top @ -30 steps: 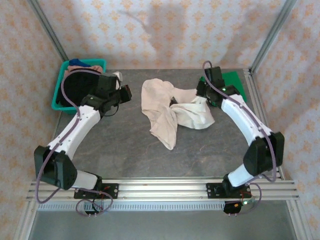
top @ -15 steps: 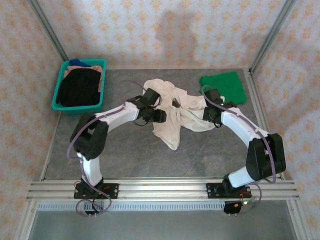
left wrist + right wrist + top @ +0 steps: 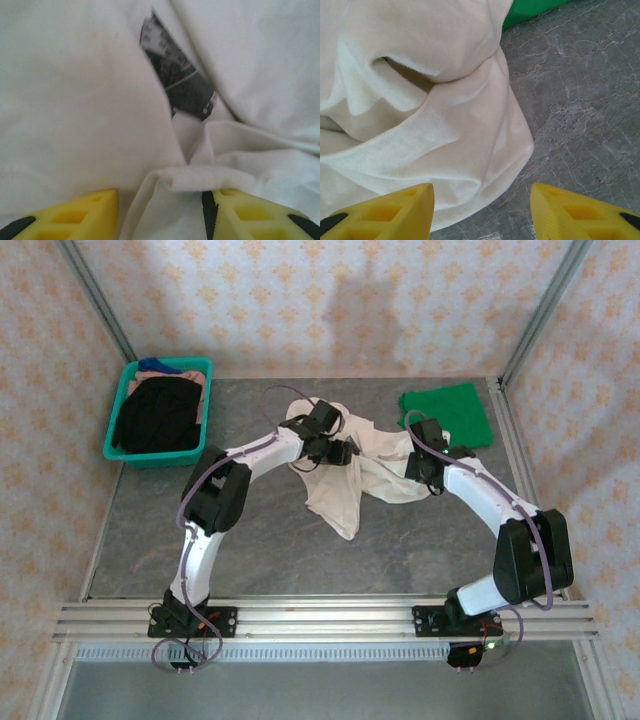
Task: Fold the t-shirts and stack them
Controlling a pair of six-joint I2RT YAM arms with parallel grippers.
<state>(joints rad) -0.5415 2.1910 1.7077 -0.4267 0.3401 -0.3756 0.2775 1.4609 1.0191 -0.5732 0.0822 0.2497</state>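
The cream t-shirt (image 3: 345, 480) lies crumpled in the middle of the surface (image 3: 400, 550). Its longest lobe runs from the far side toward me, and a shorter lobe spreads out to the right. The green t-shirt (image 3: 450, 415) lies flat at the far right corner, close to the cream one.

My left hand (image 3: 160, 215) hangs low over the cream shirt's far part, just short of the black print (image 3: 177, 82). Its fingers are apart, with a raised ridge of cloth between them but not pinched. My right hand (image 3: 482, 210), fingers also apart, hovers over the right lobe's rounded edge where cloth meets bare surface. Each hand has cloth directly below it, so I judge both could pinch and spread the shirt. The teal basket (image 3: 118, 425) sits far left.
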